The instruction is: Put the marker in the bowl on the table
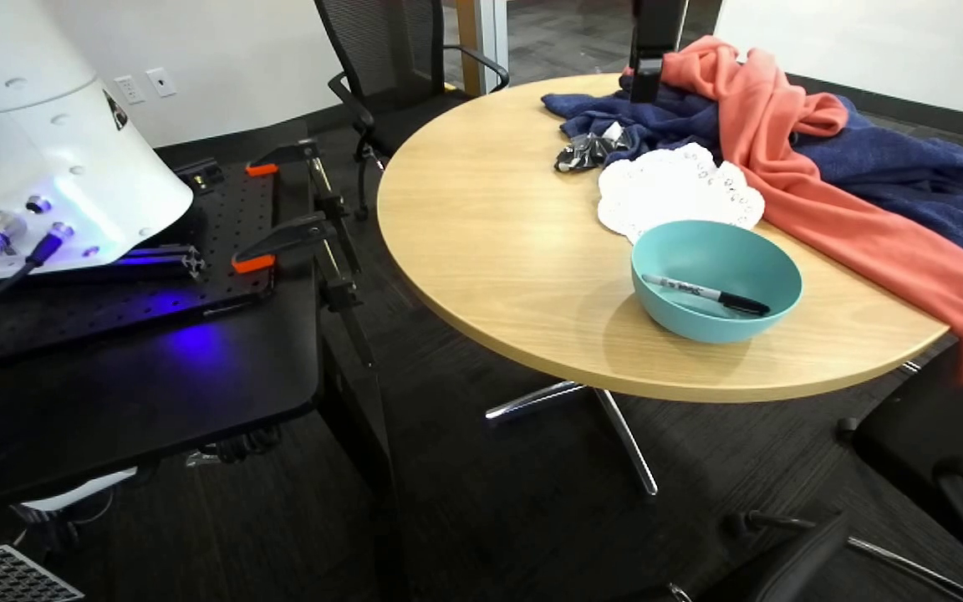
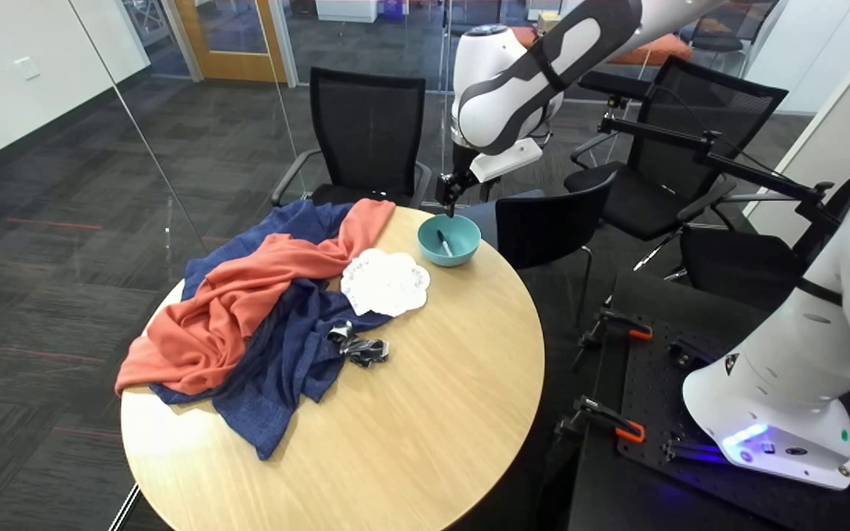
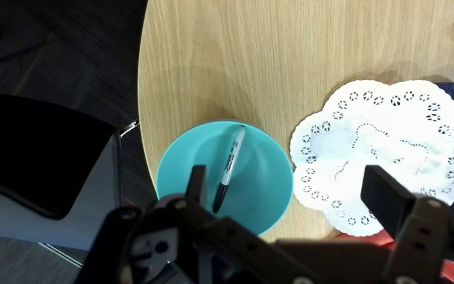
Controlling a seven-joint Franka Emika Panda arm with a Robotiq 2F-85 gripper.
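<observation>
The marker (image 3: 229, 169) lies inside the bowl (image 3: 264, 173) on the table (image 3: 250, 47). The jaws are wide apart, holding nothing. The marker looks light, hard and maybe a bit slippery, so the best pinch is across its middle.

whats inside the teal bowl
A black-capped marker lies inside the bowl; nothing else shows there. In the wrist view the gripper hides the bowl's lower left part.
</observation>
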